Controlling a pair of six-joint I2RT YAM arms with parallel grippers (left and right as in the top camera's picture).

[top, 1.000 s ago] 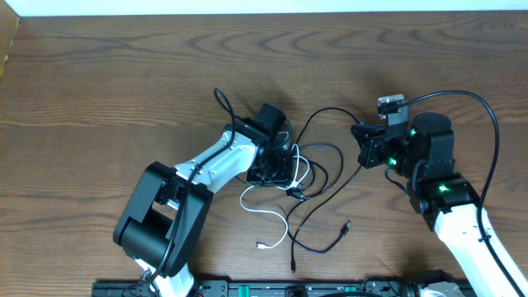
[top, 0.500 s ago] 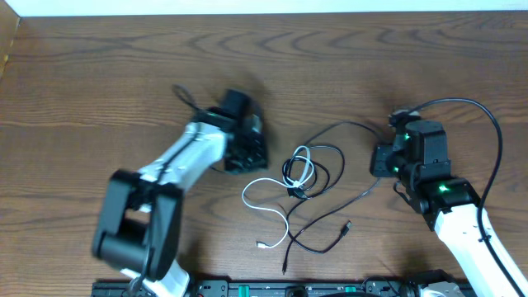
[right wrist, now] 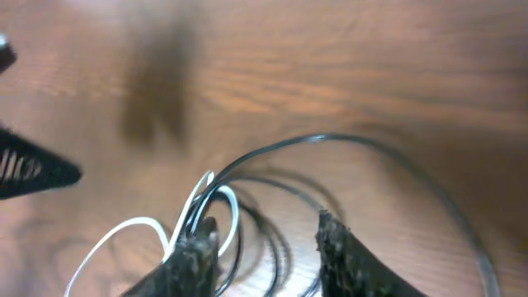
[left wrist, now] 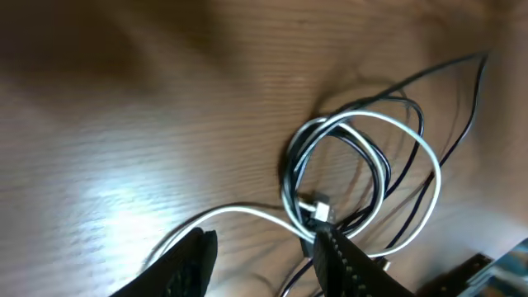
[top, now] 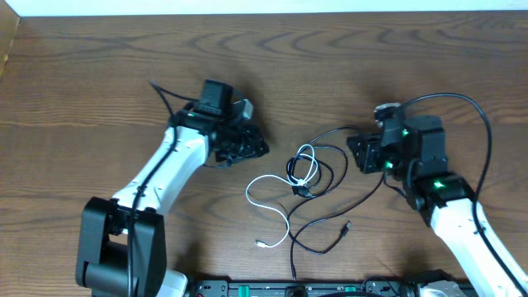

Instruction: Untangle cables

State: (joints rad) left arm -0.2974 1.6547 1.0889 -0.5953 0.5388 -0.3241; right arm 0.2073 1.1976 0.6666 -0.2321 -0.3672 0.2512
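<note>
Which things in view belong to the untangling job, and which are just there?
Part of the job:
- white cable, looped into the black ones
- black cables
- left hand and right hand, both open, holding nothing

Just there:
- table
- thick black wire on the right arm

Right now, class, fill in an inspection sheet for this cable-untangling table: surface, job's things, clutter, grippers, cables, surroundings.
Surface: dark wood-grain table, flat.
Job's things: white cord and black cords looped through each other mid-table; loose ends trail toward the near edge.
Clutter: nothing seen.
Grippers: left gripper open and empty, to the tangle's left; right gripper open at the tangle's right, gripping nothing that shows.
Cables: thick black arm wire arcs off the right arm, apart from the tangle.
Surroundings: pale strip along the far edge; dark rail at the near edge.
</note>
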